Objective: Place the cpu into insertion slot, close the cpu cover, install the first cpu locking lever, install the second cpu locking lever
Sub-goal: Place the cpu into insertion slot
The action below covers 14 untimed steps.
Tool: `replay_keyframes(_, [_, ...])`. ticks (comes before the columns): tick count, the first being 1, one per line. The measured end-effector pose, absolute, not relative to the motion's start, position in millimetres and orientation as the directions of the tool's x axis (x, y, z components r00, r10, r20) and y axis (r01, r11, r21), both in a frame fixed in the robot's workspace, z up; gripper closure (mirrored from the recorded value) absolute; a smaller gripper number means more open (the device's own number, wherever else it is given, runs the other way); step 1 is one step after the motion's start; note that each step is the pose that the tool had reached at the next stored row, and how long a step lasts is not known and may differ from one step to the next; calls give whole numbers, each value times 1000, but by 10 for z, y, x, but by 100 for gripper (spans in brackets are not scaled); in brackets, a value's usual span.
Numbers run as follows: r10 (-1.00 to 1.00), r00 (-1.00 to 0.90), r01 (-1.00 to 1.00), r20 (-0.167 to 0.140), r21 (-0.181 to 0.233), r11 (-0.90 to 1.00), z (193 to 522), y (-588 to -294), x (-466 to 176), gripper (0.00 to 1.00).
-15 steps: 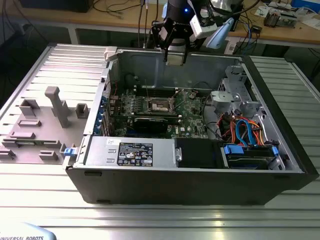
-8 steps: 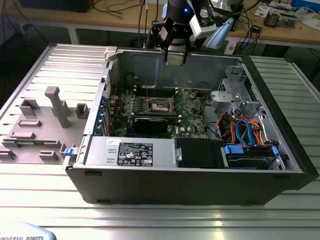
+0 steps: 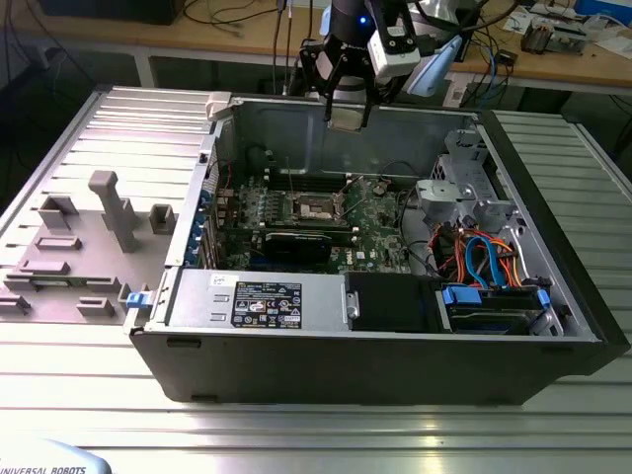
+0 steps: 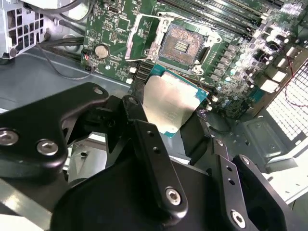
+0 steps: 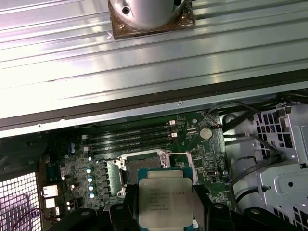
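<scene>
Holding cpu point(image 4: 171, 103) tight in gripper point(image 3: 348, 113), high over open computer case point(image 3: 296, 133). Not yet in empty insertion slot point(image 4: 183, 46). Left to do: putting in, shutting, locking.

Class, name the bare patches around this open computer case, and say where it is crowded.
Bare: the ribbed table in front of the case, and at the exterior view's right of it. Crowded: the motherboard and the cabled drive corner.

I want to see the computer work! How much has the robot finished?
Nothing is fitted yet. The black gripper holds the flat square silvery chip over the open case. The square socket with the dark centre is empty, and its thin silver cover frame looks open. Seating the chip, closing and locking are all left.
</scene>
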<state>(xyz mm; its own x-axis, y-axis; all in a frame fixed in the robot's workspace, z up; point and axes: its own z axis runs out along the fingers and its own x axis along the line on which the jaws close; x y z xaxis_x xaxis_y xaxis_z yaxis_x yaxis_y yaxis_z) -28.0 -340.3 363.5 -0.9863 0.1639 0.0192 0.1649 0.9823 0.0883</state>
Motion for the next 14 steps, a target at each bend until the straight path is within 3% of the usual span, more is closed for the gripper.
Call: replay_keyframes(14, [203, -979, 204, 19, 88, 975, 3634, -3403, -280, 46])
